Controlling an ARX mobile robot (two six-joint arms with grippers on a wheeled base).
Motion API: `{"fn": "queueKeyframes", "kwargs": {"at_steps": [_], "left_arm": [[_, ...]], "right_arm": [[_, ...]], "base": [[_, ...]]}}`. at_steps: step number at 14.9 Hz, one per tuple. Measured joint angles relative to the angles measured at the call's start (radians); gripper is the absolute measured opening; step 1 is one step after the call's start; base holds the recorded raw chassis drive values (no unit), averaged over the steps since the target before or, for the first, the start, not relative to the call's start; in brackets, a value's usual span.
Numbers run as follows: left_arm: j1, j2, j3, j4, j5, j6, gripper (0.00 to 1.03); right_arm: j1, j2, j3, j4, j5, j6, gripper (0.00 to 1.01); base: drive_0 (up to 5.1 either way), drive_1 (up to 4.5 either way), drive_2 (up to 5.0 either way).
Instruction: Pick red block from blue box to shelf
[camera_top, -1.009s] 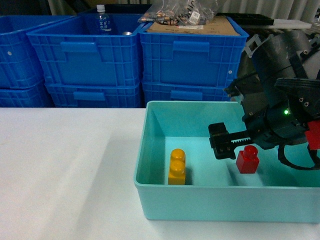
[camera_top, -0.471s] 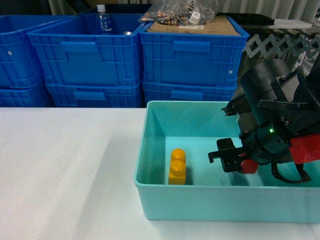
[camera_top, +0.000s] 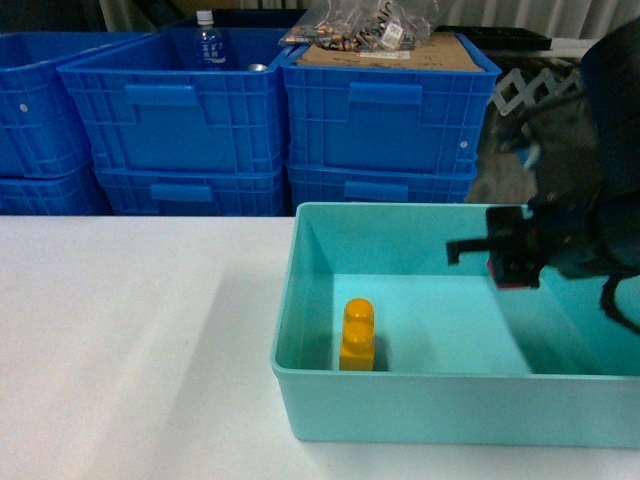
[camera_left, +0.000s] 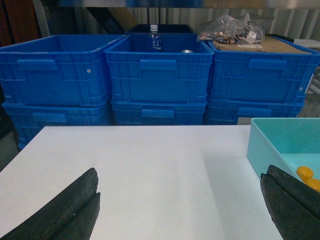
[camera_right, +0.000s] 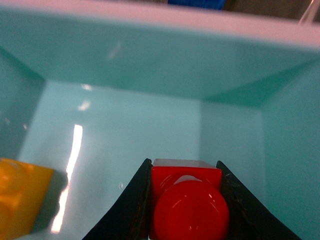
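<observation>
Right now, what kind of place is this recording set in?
Probably a storeroom or lab workspace: stacked blue crates line the back, one holding a bottle, another topped with bagged parts. A white table in front carries a turquoise box.

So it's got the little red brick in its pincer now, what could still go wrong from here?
The right pincer holds the red block only by its smooth, glossy sides, so it might slip out and drop back into the turquoise box. The block also appears to sit about level with the box's rim, so moving sideways too early could knock it against a wall. If it falls, it could land near the yellow brick.
</observation>
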Motion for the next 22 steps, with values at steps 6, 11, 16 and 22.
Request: {"fn": "queueKeyframes", "kwargs": {"at_steps": [6,11,16,22], "left_arm": [[0.0,0.0,0.0,0.0,0.001,0.0,0.98],[0.001,0.0,0.0,0.0,0.0,0.0,0.98],[0.001,0.0,0.0,0.0,0.0,0.0,0.98],[0.001,0.0,0.0,0.0,0.0,0.0,0.98]], "right_arm": [[-0.077,-0.774,-0.562,0.405,0.056,-0.166,0.28],[-0.153,-0.927,-0.753,0.492,-0.043,-0.105,0.28],[-0.269,-1.129,-0.869,0.398,-0.146,-0.09,0.28],[-0.262,-1.306,-0.95,0.301,-0.163,-0.09,0.28]], "base": [[0.0,0.0,0.0],[0.0,0.0,0.0],[0.0,0.0,0.0],[0.0,0.0,0.0]]}}
